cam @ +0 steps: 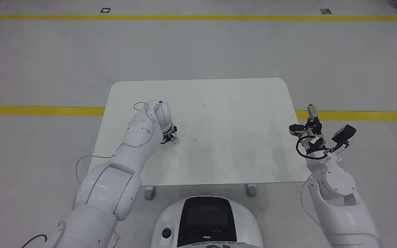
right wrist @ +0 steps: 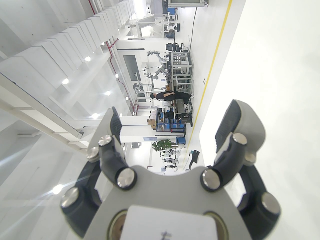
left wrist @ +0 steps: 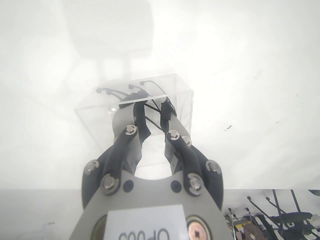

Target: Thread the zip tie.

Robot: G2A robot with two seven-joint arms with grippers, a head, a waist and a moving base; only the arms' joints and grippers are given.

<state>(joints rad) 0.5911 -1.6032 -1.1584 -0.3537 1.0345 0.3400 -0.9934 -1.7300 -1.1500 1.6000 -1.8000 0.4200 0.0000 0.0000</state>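
zip ties (left wrist: 110, 92) in box (left wrist: 184, 106) on table (left wrist: 250, 58)

Robotics lab hall: yellow taped floor lines (cam: 186, 17), white robot arms (right wrist: 160, 66) beside metal-framed equipment racks (right wrist: 182, 62), high ceiling spotlights (right wrist: 87, 58).

The left gripper (left wrist: 153, 107) is positioned inside a clear box (left wrist: 96, 118) on the white table (left wrist: 237, 63), jaws slightly apart. Black zip ties (left wrist: 111, 91) lie in the box.

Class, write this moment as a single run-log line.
left gripper: closing, inside clear box among zip ties | right gripper: open, empty, beyond table edge | threading: not begun
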